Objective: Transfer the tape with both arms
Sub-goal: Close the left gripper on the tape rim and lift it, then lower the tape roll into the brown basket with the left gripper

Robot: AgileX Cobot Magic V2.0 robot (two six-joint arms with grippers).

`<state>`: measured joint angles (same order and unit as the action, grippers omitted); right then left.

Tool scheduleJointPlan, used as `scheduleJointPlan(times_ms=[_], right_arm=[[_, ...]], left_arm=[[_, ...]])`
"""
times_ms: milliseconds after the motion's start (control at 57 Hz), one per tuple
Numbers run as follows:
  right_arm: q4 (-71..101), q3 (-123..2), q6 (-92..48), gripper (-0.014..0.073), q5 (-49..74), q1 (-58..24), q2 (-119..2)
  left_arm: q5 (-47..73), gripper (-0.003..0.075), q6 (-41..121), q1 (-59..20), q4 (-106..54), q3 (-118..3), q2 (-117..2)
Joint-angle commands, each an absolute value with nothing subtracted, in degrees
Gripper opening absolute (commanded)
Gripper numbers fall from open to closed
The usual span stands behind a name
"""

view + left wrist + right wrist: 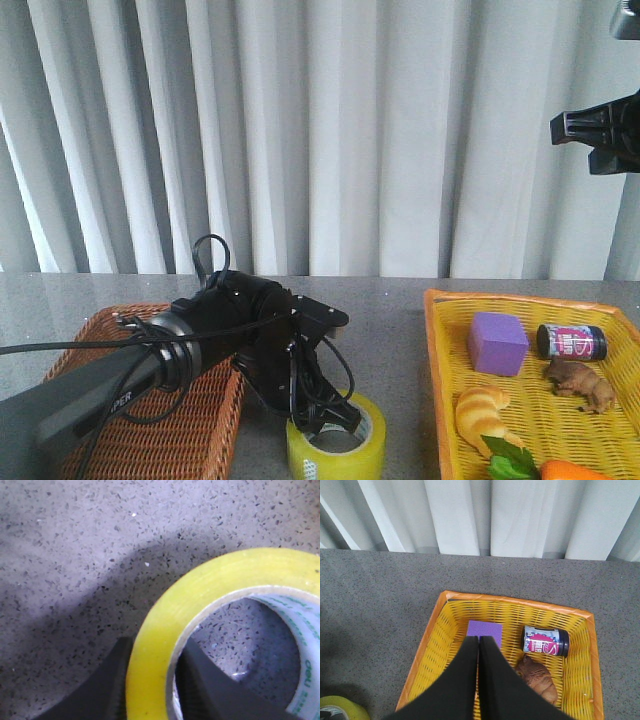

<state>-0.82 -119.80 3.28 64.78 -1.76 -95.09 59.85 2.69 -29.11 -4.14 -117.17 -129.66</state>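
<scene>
The tape (337, 445) is a yellow roll with a white printed core, lying flat on the grey table at the front centre. My left gripper (325, 415) reaches down onto it. In the left wrist view the left gripper (156, 644) straddles the wall of the tape (210, 590), one finger outside and one inside the core, both touching it. My right gripper (600, 135) is high at the upper right. In the right wrist view the right gripper (479, 639) is shut and empty above the yellow basket (435, 630); the tape (342, 707) shows at the corner.
A brown wicker basket (180, 440) stands at the front left under the left arm. The yellow basket (520, 297) at the right holds a purple block (497, 342), a dark jar (570, 342), a croissant (482, 412) and a brown toy (580, 383). A curtain hangs behind.
</scene>
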Motion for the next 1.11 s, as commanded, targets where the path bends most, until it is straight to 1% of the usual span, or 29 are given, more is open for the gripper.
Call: scheduleJointPlan(times_ms=[0,368,491,719,842,1088], right_arm=[[-1.03,-121.47,2.63,-0.0007,61.08,-1.64,-92.91],[-1.03,-121.47,2.63,-0.0007,61.08,-1.64,-92.91],[-1.03,-121.47,2.63,-0.0007,61.08,-1.64,-92.91],[-1.03,-121.47,2.63,-0.0007,61.08,-1.64,-92.91],[-1.03,-121.47,2.63,-0.0008,61.20,-1.64,-92.91],[-1.03,-121.47,2.63,-0.0008,61.20,-1.64,-92.91]], left_arm=[[58.13,-0.0008,2.35,-29.33,-4.73,-118.97,-124.32],[49.96,-0.0006,2.57,-29.27,-4.29,-118.97,-113.03],[51.06,-0.0006,2.70,-29.15,-0.87,-118.97,-109.28],[58.08,-0.0006,2.48,-28.36,12.66,-118.91,-104.02],[59.26,-0.0006,2.01,-25.21,12.57,-118.91,-101.35],[58.97,-0.0005,-5.17,-15.44,12.52,-118.60,-99.50]])
